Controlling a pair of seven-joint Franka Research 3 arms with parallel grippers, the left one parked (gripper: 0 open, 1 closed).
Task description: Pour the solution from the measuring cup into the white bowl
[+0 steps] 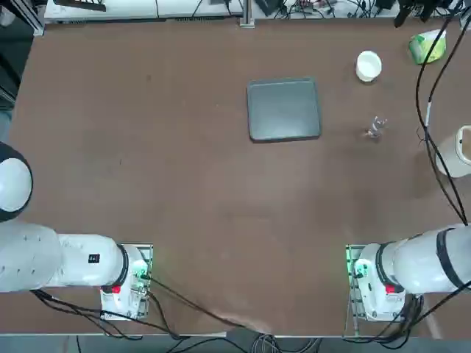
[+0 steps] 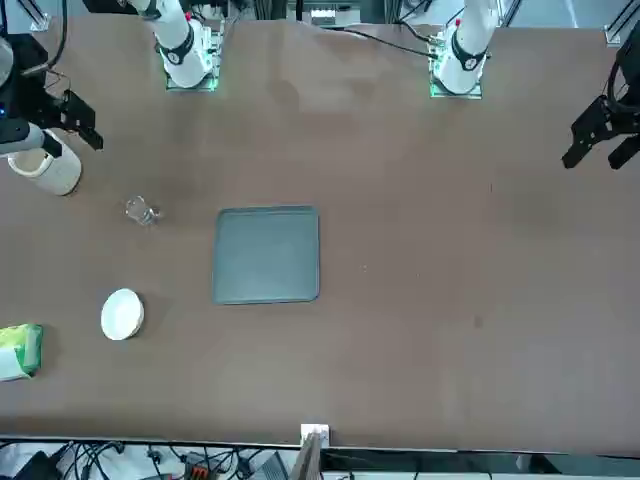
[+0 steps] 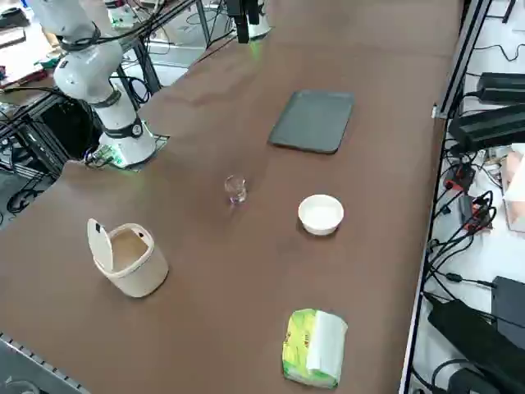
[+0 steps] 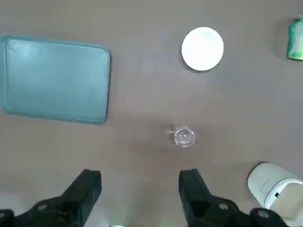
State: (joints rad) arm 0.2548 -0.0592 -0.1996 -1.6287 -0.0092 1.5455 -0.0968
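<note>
Front view: open right pincer (image 2: 77, 145) above table (image 2: 420, 360), partly hiding cream container (image 2: 60, 174).

The table (image 1: 221, 198) has a smooth brown top with a faint sheen. The tray (image 4: 57, 78) looks like smooth grey plastic, softly glossy. The cup (image 4: 184, 136) is clear and shiny.

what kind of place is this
Probably a robotics lab or test workshop: a white robot arm is mounted at a big brown table, tangled cables and electronic gear crowd the bench beside it, and a few household items like a bowl and tray are set out.
</note>
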